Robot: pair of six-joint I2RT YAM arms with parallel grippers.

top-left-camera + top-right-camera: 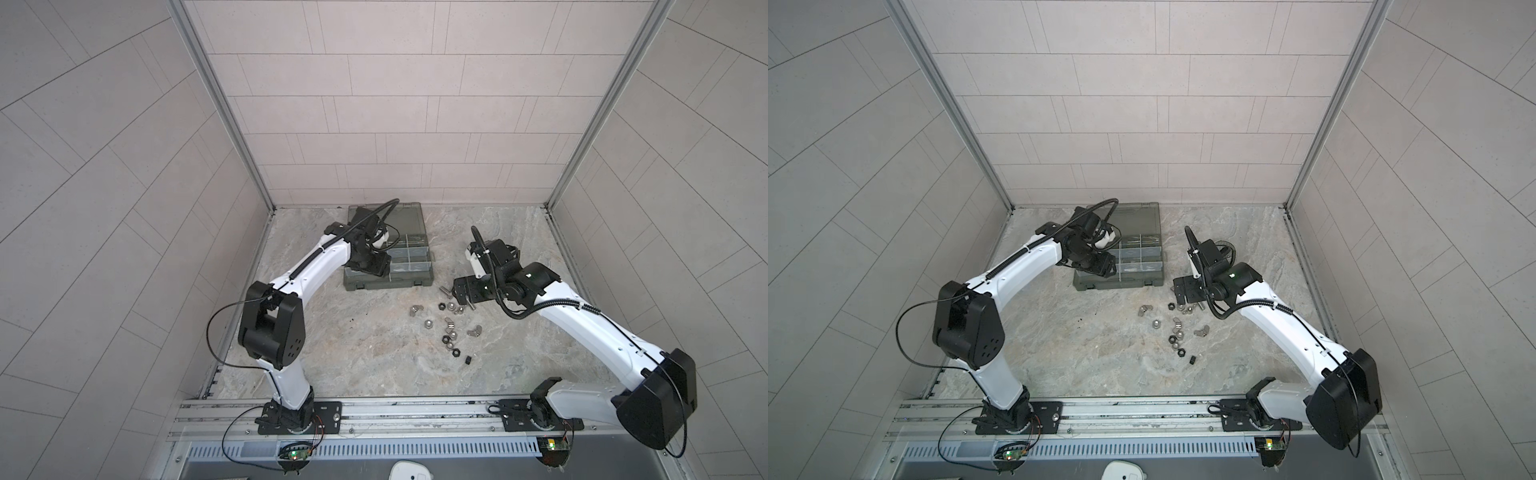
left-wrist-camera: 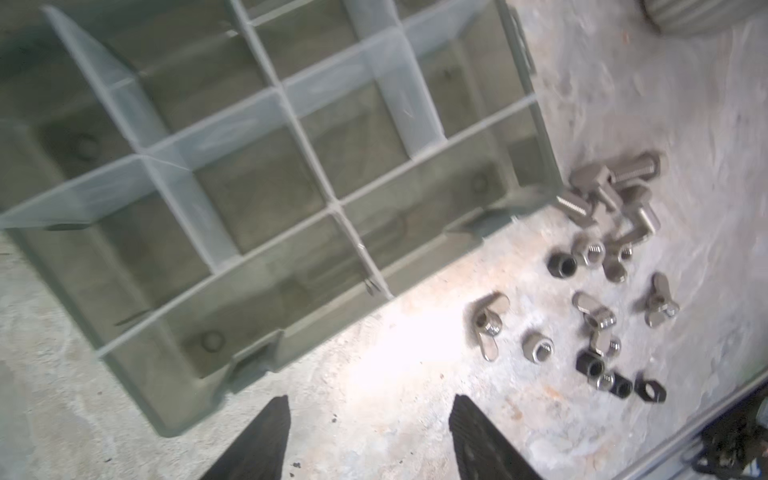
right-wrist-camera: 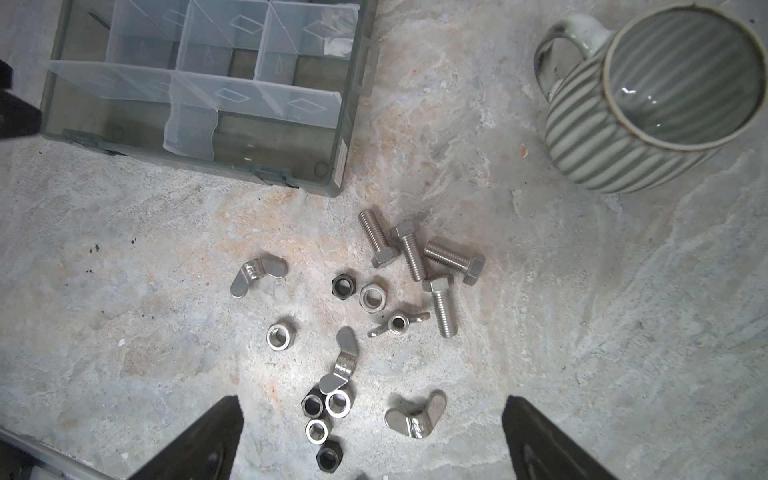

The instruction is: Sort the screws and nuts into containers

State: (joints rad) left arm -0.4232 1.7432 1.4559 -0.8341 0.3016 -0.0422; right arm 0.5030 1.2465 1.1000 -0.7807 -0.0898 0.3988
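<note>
The containers are clear-divided compartments in a grey-green organizer case (image 1: pixel 409 259) (image 1: pixel 1138 259) (image 2: pixel 249 174) (image 3: pixel 199 95); I make out no hardware in them. Several silver screws (image 3: pixel 419 257) (image 2: pixel 611 187) lie in a cluster right of the case's near corner. Silver, black and wing nuts (image 3: pixel 336 399) (image 2: pixel 594 324) (image 1: pixel 449 328) (image 1: pixel 1177 328) are scattered on the table closer to me. My left gripper (image 2: pixel 370 409) (image 1: pixel 374 268) hangs open and empty over the case's near left part. Above the hardware, my right gripper (image 3: pixel 372 405) (image 1: pixel 457 291) is wide open and holds nothing.
A striped grey-white mug (image 3: pixel 648 104) (image 2: pixel 685 16) stands upright right of the screws; my right arm hides it in both top views. The case's lid (image 1: pixel 386 218) lies open toward the back wall. Marble tabletop (image 1: pixel 332 353) stretches toward the front rail.
</note>
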